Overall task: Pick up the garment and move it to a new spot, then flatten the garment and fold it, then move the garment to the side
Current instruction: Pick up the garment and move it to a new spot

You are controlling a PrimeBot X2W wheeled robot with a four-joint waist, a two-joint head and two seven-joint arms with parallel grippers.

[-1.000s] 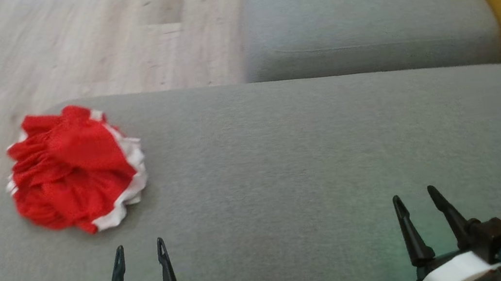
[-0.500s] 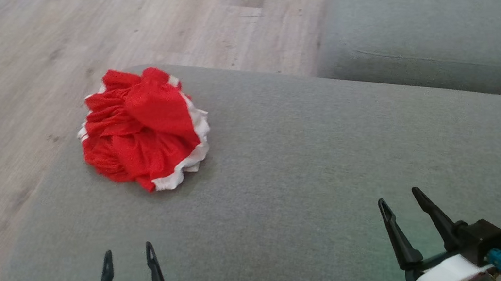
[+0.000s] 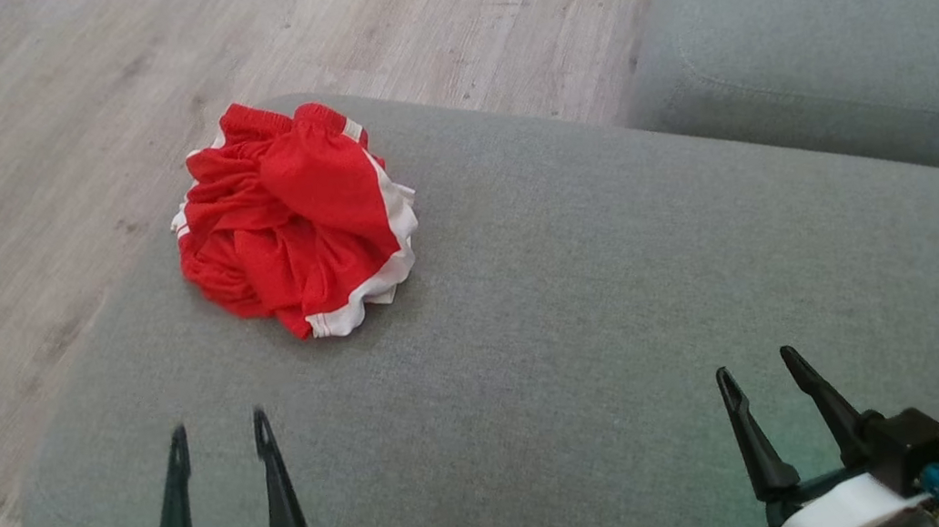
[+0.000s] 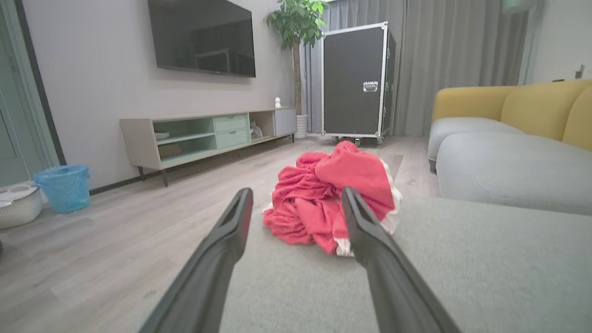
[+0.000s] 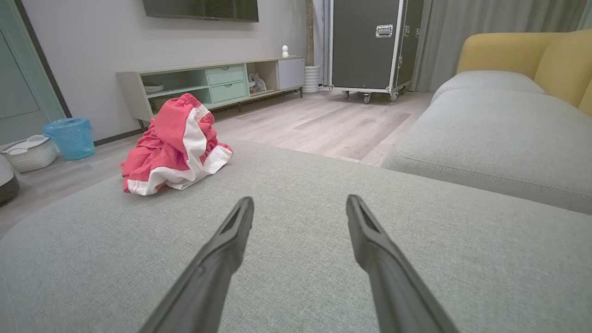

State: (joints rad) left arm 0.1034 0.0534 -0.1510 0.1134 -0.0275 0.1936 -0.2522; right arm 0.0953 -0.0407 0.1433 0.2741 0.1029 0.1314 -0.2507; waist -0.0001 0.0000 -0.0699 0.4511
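The garment (image 3: pixel 294 224), red mesh with white trim, lies crumpled in a heap near the far left corner of the grey cushion (image 3: pixel 585 302). My left gripper (image 3: pixel 218 435) hovers open at the lower left, short of the heap and apart from it; in the left wrist view the garment (image 4: pixel 323 199) sits straight ahead between the fingers (image 4: pixel 226 236). My right gripper (image 3: pixel 755 366) is open at the lower right, empty, over bare cushion. The right wrist view has the garment (image 5: pixel 173 152) off to the left of the gripper (image 5: pixel 298 206).
Wooden floor (image 3: pixel 46 130) drops off beyond the cushion's left and far edges. A second grey cushion (image 3: pixel 839 18) lies at the upper right. The wrist views show a TV cabinet (image 4: pixel 208 134), a black wheeled case (image 4: pixel 356 78), a blue bin (image 4: pixel 64 187) and a yellow sofa back (image 4: pixel 536 108).
The head camera has swung left and down, so the whole picture shifted right. The garment has not moved on the cushion, and both grippers stay open.
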